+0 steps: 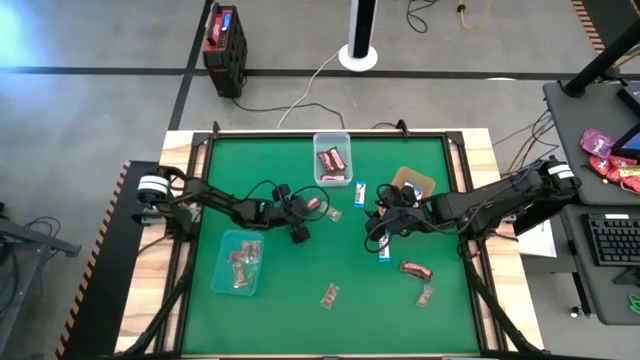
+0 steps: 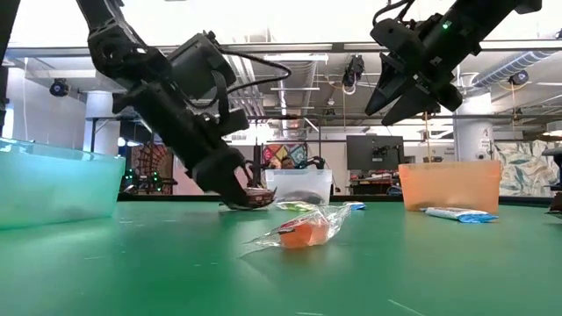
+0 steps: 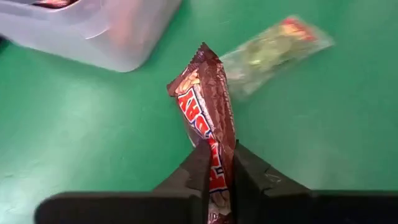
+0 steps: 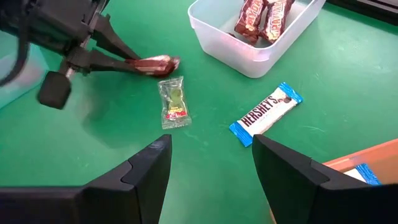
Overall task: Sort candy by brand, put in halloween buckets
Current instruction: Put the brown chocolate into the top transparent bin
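Note:
My left gripper (image 3: 217,171) is shut on a dark red candy (image 3: 205,106) near the table's middle (image 1: 314,204), just in front of the clear tub (image 1: 332,158), which holds dark red candies. A clear-wrapped red-and-green candy (image 4: 173,102) lies flat beside it. My right gripper (image 4: 211,168) hangs open above the table, right of centre (image 1: 385,208), with nothing between its fingers. A blue-and-white candy (image 4: 266,113) lies flat below it. The teal tub (image 1: 240,262) at the front left holds several candies. The brown tray (image 1: 412,183) stands at the far right. My left gripper pinches one end of the dark red candy's wrapper (image 3: 219,163) between its two fingers. The fingers (image 4: 112,59) slant down from the table's left and lie in line with the candy. The rest of the candy sticks out past the fingertips, low over the table; whether it touches, I cannot tell.
Loose on the green table: a blue-and-white candy (image 1: 384,252), a dark red one (image 1: 415,270) and two clear-wrapped ones (image 1: 330,295) (image 1: 427,295) toward the front. A raised rim (image 1: 300,134) runs round the table.

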